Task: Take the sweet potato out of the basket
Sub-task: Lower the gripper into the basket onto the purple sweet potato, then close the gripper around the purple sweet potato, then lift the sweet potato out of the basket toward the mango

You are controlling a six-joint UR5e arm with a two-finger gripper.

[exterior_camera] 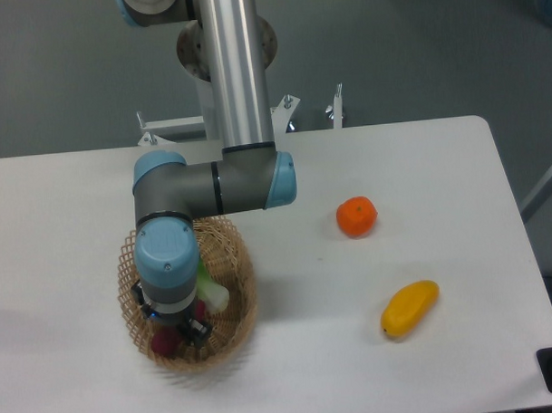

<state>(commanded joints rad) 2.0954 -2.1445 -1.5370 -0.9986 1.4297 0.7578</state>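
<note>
The tan wicker basket [243, 282] sits at the front left of the white table. My gripper [169, 324] points down into it, and the blue wrist hides most of the inside. The magenta sweet potato [161, 343] lies on the basket floor right under the gripper, with both its ends showing. One dark finger shows on each side of it, set apart, so the gripper is open and straddles the tuber. A pale bok choy stalk [213, 297] peeks out to the right of the wrist.
An orange fruit [356, 216] lies on the table to the right of the basket. A yellow mango-shaped fruit [409, 309] lies further right, near the front. The arm's grey elbow link [216, 185] hangs over the basket's back edge.
</note>
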